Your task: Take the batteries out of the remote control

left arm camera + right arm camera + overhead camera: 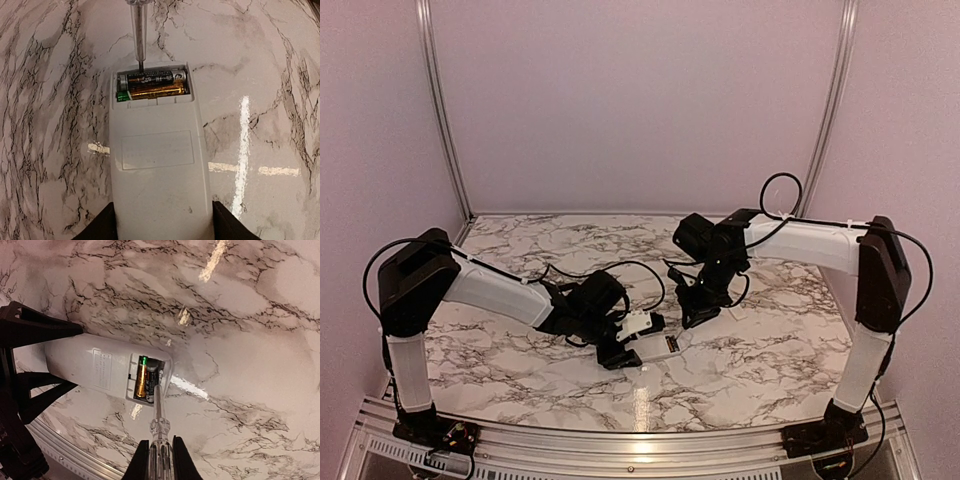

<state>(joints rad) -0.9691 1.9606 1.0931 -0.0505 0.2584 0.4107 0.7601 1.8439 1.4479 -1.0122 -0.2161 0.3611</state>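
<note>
The white remote control (157, 165) lies back-up on the marble table, its battery recess open at the far end. Two batteries sit in it side by side: the dark one with a silver end (152, 78) and the golden-orange one (155, 91). My left gripper (163, 210) is closing on the remote's near end, one finger on each long side. My right gripper (160, 442) is shut on a clear-handled screwdriver (159, 422). Its metal tip rests against the dark battery (151, 382), next to the golden one (141, 377). In the top view the grippers (620, 350) (698, 310) meet over the remote (670, 345).
A small flat white piece (738, 312) lies on the table just right of the right gripper. The table's metal front rail (65, 452) runs close in front of the remote. White walls enclose the back and both sides.
</note>
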